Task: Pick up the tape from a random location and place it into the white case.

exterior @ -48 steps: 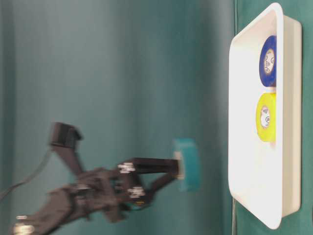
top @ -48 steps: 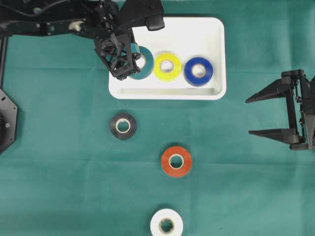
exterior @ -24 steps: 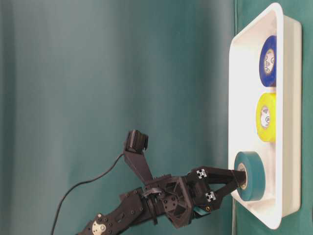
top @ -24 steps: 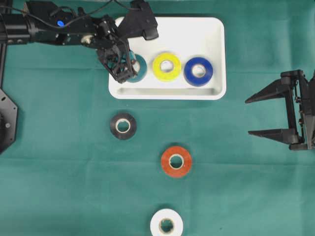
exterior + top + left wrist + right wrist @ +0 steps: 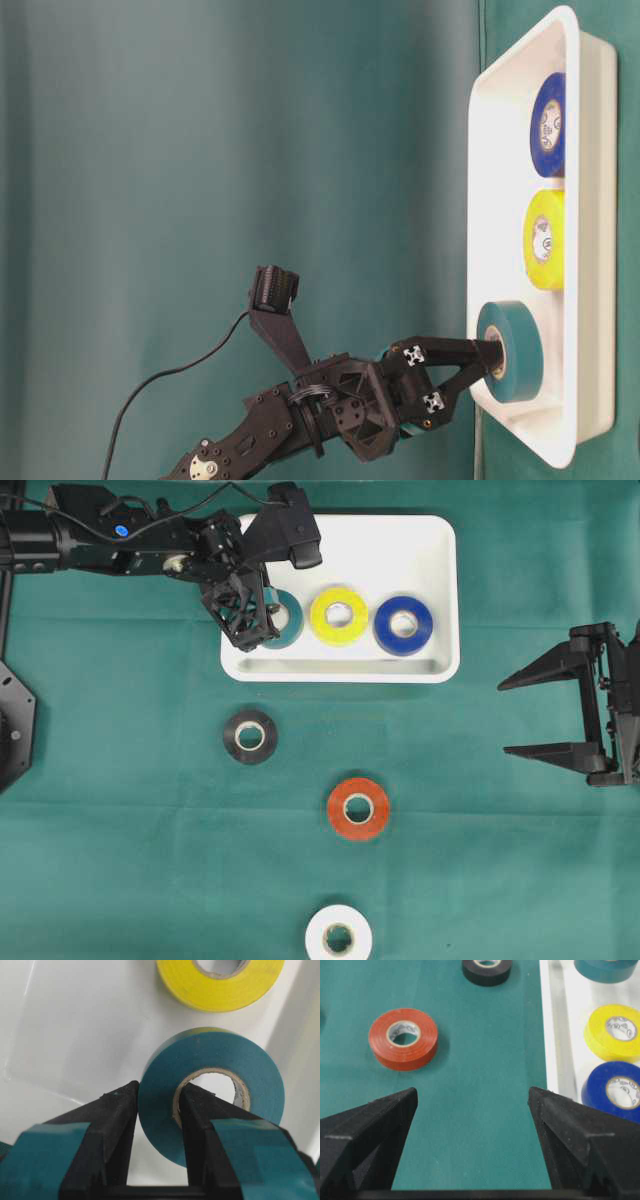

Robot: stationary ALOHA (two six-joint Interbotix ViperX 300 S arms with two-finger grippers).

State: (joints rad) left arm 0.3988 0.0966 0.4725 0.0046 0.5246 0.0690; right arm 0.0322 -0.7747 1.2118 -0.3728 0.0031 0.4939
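The teal tape (image 5: 290, 621) is held in the left end of the white case (image 5: 400, 542), a little above its floor in the table-level view (image 5: 516, 350). My left gripper (image 5: 268, 620) is shut on the roll's wall. In the left wrist view one finger (image 5: 120, 1105) presses the roll's outside and the other sits inside the cardboard core of the teal tape (image 5: 220, 1057). A yellow tape (image 5: 340, 615) and a blue tape (image 5: 403, 625) lie beside it in the case. My right gripper (image 5: 505, 717) stands open and empty at the right, over bare cloth (image 5: 472, 1095).
On the green cloth below the case lie a black tape (image 5: 250, 736), a red tape (image 5: 358, 808) and a white tape (image 5: 338, 938) at the front edge. The case's raised rim (image 5: 520, 60) surrounds the rolls. The left arm reaches in from the upper left.
My left gripper has come down with the teal tape from above the case's left end to just above its floor. In the last half second it has barely shifted. The right arm is still.
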